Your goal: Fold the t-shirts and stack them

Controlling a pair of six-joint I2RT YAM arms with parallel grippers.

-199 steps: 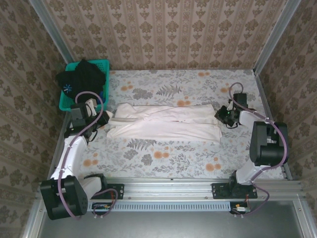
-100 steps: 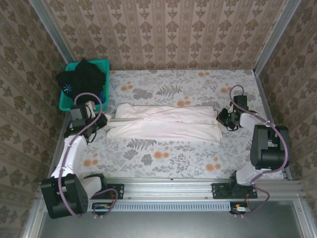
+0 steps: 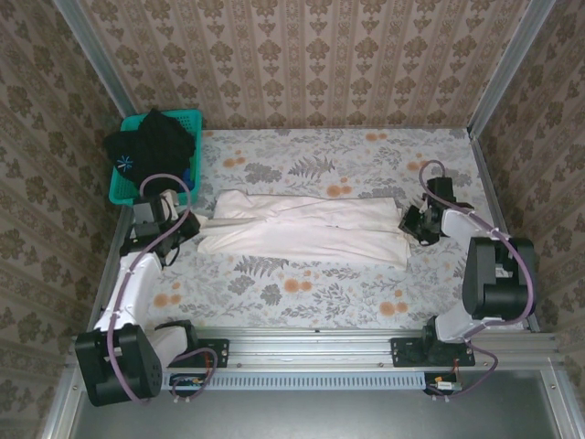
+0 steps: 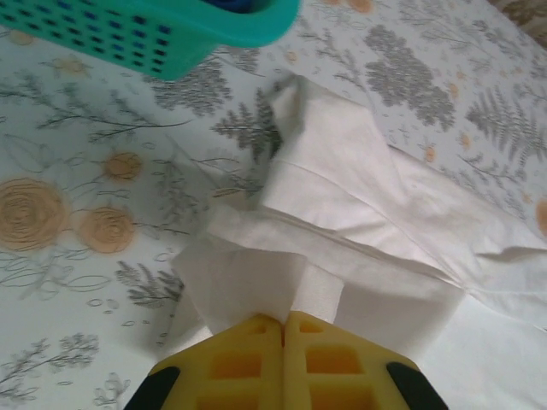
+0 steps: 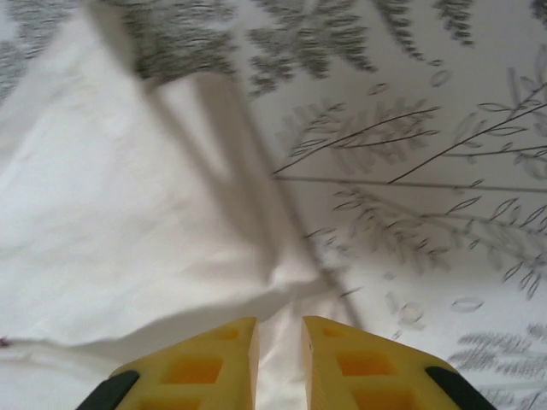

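A white t-shirt (image 3: 302, 227), folded into a long strip with its plain side up, lies across the middle of the floral table. At its left end my left gripper (image 3: 189, 222) is shut on a corner of the cloth; in the left wrist view the yellow jaws (image 4: 284, 318) pinch a raised flap of the t-shirt (image 4: 342, 196). My right gripper (image 3: 409, 223) sits at the strip's right end. Its jaws (image 5: 279, 323) stand a little apart over the t-shirt's edge (image 5: 111, 213), with cloth lying slack in the gap.
A teal mesh basket (image 3: 117, 189) with dark clothes (image 3: 151, 142) heaped in it stands at the back left, close behind my left arm; its rim (image 4: 171, 34) appears in the left wrist view. Patterned walls close in the table on three sides.
My right gripper's jaws have parted and it has shifted slightly toward me at the shirt's right end. My left gripper has drawn its corner a little toward me.
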